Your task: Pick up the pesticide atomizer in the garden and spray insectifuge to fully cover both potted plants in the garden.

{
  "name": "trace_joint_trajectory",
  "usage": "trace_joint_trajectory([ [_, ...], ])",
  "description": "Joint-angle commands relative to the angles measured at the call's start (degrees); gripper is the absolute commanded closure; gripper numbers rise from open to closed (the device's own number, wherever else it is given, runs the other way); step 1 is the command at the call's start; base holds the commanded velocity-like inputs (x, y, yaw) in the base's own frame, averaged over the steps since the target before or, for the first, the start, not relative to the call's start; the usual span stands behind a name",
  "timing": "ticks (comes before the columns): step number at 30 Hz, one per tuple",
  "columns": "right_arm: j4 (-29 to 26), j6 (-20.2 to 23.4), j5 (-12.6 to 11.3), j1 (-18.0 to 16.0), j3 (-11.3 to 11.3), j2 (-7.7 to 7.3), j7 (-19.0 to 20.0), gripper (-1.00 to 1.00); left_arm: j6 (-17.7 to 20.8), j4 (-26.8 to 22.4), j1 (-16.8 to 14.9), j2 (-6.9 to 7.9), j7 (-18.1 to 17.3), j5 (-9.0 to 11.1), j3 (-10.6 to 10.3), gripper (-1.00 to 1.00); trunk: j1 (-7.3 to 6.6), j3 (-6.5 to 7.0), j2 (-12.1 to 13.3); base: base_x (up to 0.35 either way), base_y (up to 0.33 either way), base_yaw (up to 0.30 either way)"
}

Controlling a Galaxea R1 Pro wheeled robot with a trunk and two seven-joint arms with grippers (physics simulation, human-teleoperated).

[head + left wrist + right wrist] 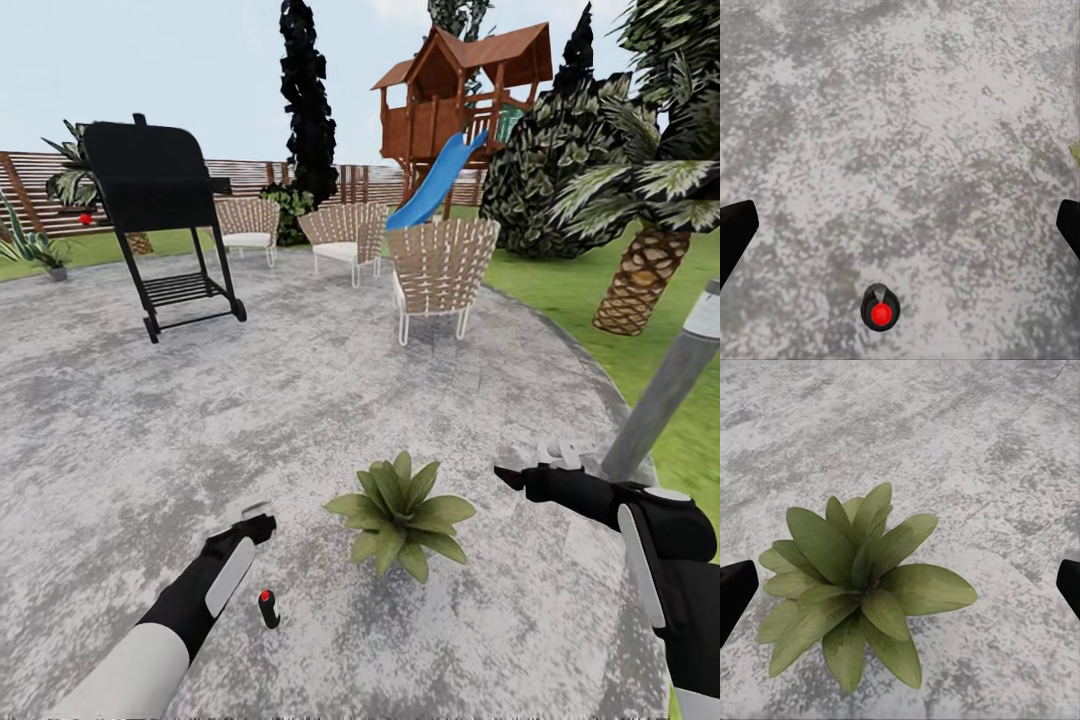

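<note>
The pesticide atomizer point(268, 608) stands upright on the stone patio point(300, 400), a small dark bottle with a red tip; from above in the left wrist view the atomizer point(880, 308) shows its red top. My left gripper point(255, 522) hovers open above and a little beyond it, black fingertips point(735, 232) spread wide apart. One potted plant point(401, 514), a low rosette of broad green leaves, sits to the right of the bottle. My right gripper point(520, 475) hangs open beside and above this plant point(859, 585), nothing between its fingers.
A tall grey post point(665, 390) rises right behind my right arm. Farther back stand a black grill point(165, 225), several woven chairs point(438, 270), a palm point(645, 270), a playhouse with blue slide point(450, 110) and a brown fence point(40, 190).
</note>
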Motion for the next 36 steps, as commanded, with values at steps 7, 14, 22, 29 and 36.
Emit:
trace_joint_trajectory([
  [7,0.0,0.3,0.2,-0.1,-0.1,-0.06,0.3,-1.0,0.1,1.8,-0.8,0.11,0.3,0.3,-0.5,-1.0,0.17,-1.61,-0.1,0.0,0.0,0.0],
  [14,0.0,0.3,0.2,-0.2,-0.3,-0.11,0.3,-1.0,0.0,3.7,-0.9,0.11,0.0,0.3,-0.7,-1.0,0.35,-3.16,-0.2,0.0,0.0,0.0],
  [22,0.0,0.3,0.2,-0.4,-0.5,-0.15,0.3,-1.0,-0.4,5.2,-1.7,0.16,-0.9,0.4,-0.6,-1.0,0.55,-4.93,-0.3,0.0,0.0,0.0],
  [29,0.0,0.2,0.2,-0.5,-0.5,-0.15,0.3,-1.0,-1.1,11.7,-7.3,0.01,-1.1,0.4,-0.7,-1.0,0.73,-6.49,-0.4,0.0,0.0,0.0],
  [36,0.0,0.2,0.2,-0.1,-0.1,-0.02,0.2,-1.0,-8.2,12.5,-7.4,-0.74,0.3,-1.8,-3.7,-1.0,0.91,-8.04,-0.5,0.0,0.0,0.0],
])
